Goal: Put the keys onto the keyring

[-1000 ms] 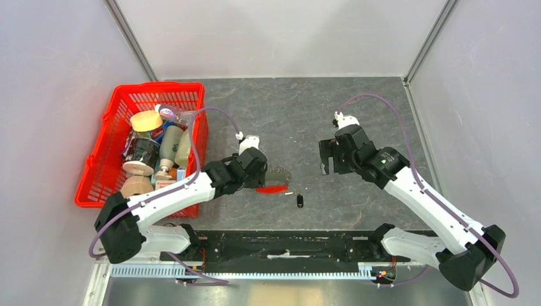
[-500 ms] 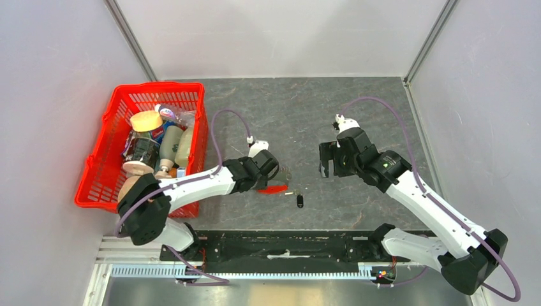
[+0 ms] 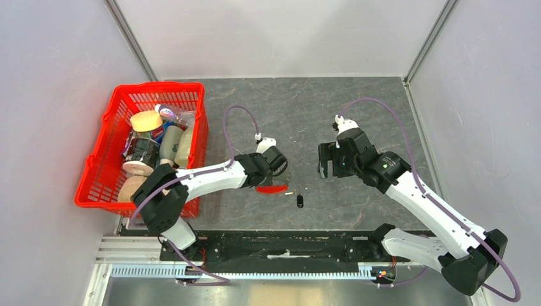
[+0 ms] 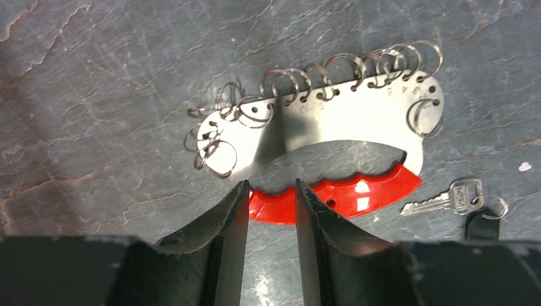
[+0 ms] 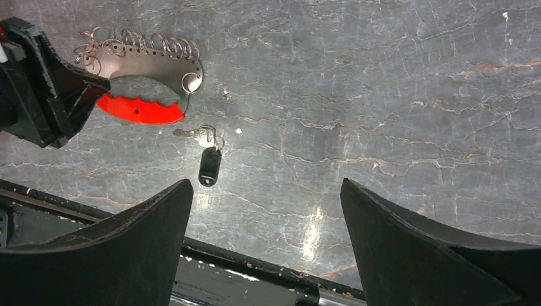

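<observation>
**Dark grey, stone-veined surface carrying three things**

The surface [image 3: 357, 108] is a matte slab marbled with pale and rusty veins, with glare spots toward its near edge. A red mesh basket [image 3: 172, 97] stands on its left side. Near the middle the keyring [image 4: 357, 118] lies flat, a grey metal plate whose far edge carries a jagged row of wire rings [image 4: 390, 64] and whose near edge carries the red strip [image 4: 344, 194], curved and glossy. Just right of the strip's end, not touching it, lie the keys [image 5: 208, 166]: a small silver key with its blade pointing towards the strip, and its black fob on the near side.
</observation>
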Robot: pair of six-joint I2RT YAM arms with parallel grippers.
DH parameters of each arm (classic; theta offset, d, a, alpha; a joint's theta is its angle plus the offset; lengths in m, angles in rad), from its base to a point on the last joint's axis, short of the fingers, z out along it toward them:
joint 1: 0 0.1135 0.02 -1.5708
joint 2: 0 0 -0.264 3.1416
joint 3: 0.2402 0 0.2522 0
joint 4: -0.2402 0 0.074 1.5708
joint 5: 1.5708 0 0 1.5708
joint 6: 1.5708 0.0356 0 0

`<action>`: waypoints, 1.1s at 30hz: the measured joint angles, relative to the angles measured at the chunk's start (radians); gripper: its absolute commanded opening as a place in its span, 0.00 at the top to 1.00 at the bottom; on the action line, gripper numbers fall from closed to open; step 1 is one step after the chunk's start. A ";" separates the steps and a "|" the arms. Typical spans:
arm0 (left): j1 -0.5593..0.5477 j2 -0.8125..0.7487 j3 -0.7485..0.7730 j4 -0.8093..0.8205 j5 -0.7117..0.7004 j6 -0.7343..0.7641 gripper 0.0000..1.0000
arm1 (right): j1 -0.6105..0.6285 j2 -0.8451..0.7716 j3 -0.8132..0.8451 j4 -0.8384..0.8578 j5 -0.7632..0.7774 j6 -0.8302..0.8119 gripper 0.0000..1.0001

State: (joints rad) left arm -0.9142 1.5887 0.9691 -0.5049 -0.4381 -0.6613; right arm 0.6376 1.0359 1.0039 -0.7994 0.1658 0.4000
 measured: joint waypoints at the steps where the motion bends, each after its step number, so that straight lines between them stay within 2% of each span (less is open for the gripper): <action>1: 0.000 0.010 0.008 0.003 0.003 0.001 0.62 | 0.000 0.000 0.000 0.001 0.000 0.000 0.07; 9: 0.000 0.043 0.047 0.061 0.101 0.006 0.62 | 0.000 0.012 -0.030 0.029 -0.011 0.000 0.07; 18: -0.030 0.124 0.082 0.160 0.259 -0.039 0.56 | 0.000 0.013 -0.043 0.037 -0.012 0.000 0.07; 24: -0.030 0.150 0.105 0.172 0.267 -0.070 0.46 | 0.000 0.010 -0.049 0.038 -0.014 0.001 0.07; 33: -0.030 0.158 0.125 0.175 0.254 -0.082 0.45 | 0.000 -0.002 -0.056 0.043 -0.025 0.001 0.07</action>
State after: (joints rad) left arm -0.9443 1.7462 1.0939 -0.3294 -0.1837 -0.7433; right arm 0.6376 1.0344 0.9482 -0.7563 0.1410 0.4011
